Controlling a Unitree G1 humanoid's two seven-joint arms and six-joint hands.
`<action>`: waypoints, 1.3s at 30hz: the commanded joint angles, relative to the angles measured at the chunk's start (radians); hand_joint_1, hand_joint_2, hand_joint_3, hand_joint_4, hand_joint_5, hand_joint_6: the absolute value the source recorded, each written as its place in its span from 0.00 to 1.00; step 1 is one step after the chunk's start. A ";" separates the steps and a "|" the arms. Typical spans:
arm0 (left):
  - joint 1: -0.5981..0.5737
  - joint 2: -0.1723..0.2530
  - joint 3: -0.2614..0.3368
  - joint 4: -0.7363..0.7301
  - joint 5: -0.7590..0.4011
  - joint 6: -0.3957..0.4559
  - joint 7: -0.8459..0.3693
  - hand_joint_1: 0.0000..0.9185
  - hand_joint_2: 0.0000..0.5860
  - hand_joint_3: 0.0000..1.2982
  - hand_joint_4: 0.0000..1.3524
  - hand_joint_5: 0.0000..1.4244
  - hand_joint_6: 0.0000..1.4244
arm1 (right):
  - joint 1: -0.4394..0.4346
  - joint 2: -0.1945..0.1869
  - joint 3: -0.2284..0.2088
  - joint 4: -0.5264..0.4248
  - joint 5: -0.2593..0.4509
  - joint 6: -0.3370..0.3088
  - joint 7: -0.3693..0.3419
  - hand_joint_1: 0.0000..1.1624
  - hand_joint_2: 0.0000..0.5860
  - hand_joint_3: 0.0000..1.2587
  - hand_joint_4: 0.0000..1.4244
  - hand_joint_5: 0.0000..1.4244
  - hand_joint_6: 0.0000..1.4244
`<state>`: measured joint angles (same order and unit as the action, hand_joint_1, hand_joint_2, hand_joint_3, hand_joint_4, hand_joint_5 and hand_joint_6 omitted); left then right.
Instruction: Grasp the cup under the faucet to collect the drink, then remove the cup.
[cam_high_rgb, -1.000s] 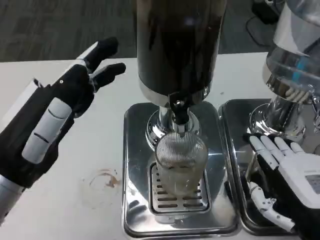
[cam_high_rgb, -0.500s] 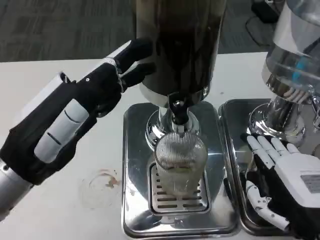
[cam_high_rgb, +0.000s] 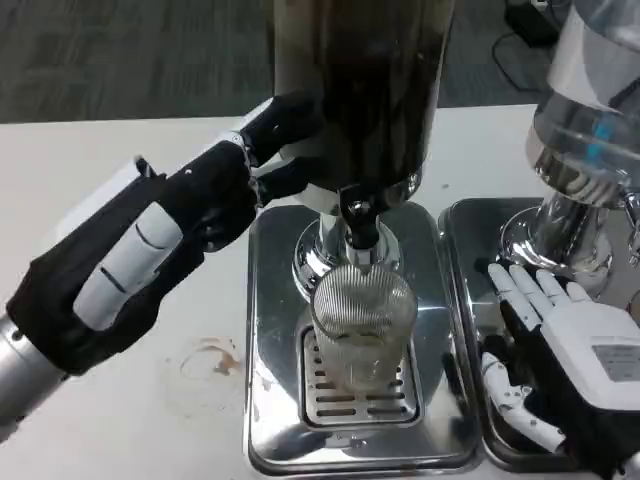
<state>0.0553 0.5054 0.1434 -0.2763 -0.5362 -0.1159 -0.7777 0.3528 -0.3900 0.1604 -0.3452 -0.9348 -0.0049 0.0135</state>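
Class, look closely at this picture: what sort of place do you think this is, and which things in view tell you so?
Probably a drinks station set up in an office or lab: a dark drink dispenser stands on a metal drip tray with a cup under its faucet, on a white table over grey carpet.

A white table (cam_high_rgb: 120, 140) runs across the frame, with a faint brown ring stain (cam_high_rgb: 205, 365) near its front. Behind it lies dark grey carpet (cam_high_rgb: 130, 55), with black cables (cam_high_rgb: 525, 25) at the top right.

Black-gloved left hand (cam_high_rgb: 190, 215), white-backed right hand (cam_high_rgb: 580, 350), silver forearms.
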 joint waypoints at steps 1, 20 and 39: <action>-0.068 0.017 -0.024 0.053 0.015 0.009 -0.064 0.00 0.33 0.05 0.00 0.08 0.04 | 0.008 0.017 0.012 0.003 -0.010 0.020 -0.020 0.05 0.99 0.00 0.00 0.00 0.00; -0.192 0.013 -0.103 0.135 0.044 0.030 -0.198 0.00 0.31 0.03 0.00 0.03 0.00 | 0.041 0.050 0.033 -0.023 -0.030 0.065 -0.042 0.06 0.99 0.00 0.00 0.00 0.00; -0.251 0.103 -0.150 0.177 0.175 -0.112 -0.303 0.00 0.35 0.05 0.00 0.04 0.00 | 0.019 0.061 0.037 -0.007 -0.018 0.081 -0.041 0.06 0.99 0.01 0.00 0.00 0.00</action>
<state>-0.1880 0.5838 0.0222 -0.1048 -0.3938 -0.1864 -1.0255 0.3745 -0.3319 0.1963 -0.3586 -0.9543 0.0660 -0.0192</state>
